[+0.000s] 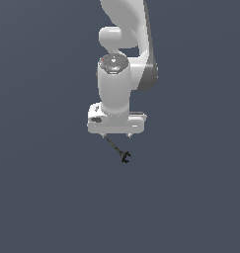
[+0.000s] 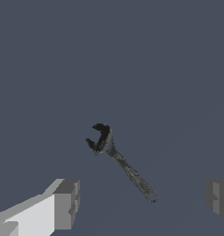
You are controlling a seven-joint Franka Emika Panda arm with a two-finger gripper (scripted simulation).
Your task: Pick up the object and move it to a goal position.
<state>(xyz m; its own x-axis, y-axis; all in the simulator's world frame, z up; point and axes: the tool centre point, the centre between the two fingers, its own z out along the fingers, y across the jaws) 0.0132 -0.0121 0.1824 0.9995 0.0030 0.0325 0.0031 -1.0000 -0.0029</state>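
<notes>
The object (image 2: 124, 164) is a tiny dark grey wrench lying flat on the plain blue-grey floor. Its forked jaw (image 2: 100, 138) points away from the hand, and its handle end lies between the two fingers. In the exterior view the object (image 1: 118, 150) sticks out from under the white gripper (image 1: 117, 135), jaw end toward the viewer. The gripper (image 2: 141, 203) is open wide. One grey fingertip (image 2: 66, 204) stands on one side of the handle and the other fingertip (image 2: 218, 201) on the opposite side, and neither touches the handle.
The white arm (image 1: 126, 44) rises straight up behind the hand. Around it there is only the uniform blue-grey floor (image 1: 47, 188); no goal marker shows in either view.
</notes>
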